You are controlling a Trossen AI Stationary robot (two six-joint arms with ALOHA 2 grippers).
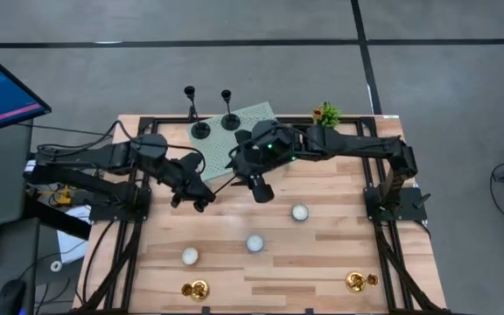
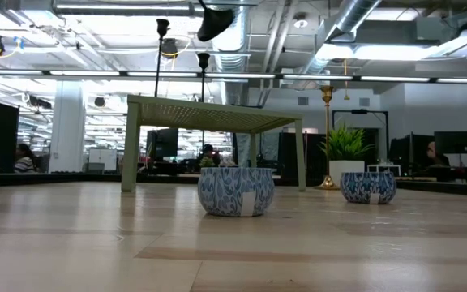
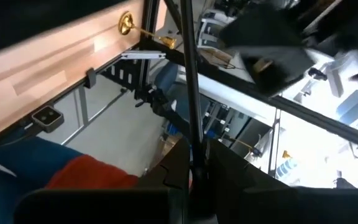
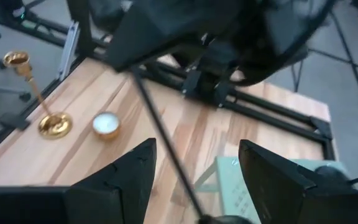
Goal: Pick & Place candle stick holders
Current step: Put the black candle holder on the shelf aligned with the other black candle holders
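Note:
My left gripper (image 1: 201,201) is shut on a black slim-stemmed candle stick holder (image 4: 157,124), above the middle of the table. Its stem runs from there toward the green stand (image 1: 234,131). My right gripper (image 1: 261,190) hangs open close by, one finger on each side of the stem in the right wrist view (image 4: 194,174); I see no touch. Two more black holders (image 1: 200,129) (image 1: 231,122) stand on their disc bases on the stand. Gold holders (image 1: 198,289) (image 1: 357,280) sit near the front edge. My left gripper pinches the black holder's thin stem (image 3: 192,149) between its two fingers (image 3: 229,180). The stem lies across the fingers and runs well past them. The holder is lifted clear of the table, lying over rather than upright. Which end is nearer the fingers is hidden.
Three round tealight candles (image 1: 299,212) (image 1: 255,243) (image 1: 189,255) sit on the wooden table (image 1: 322,254) in front of the arms. A small green plant (image 1: 325,114) stands at the far right corner. Black frame rails (image 1: 383,254) run along both sides.

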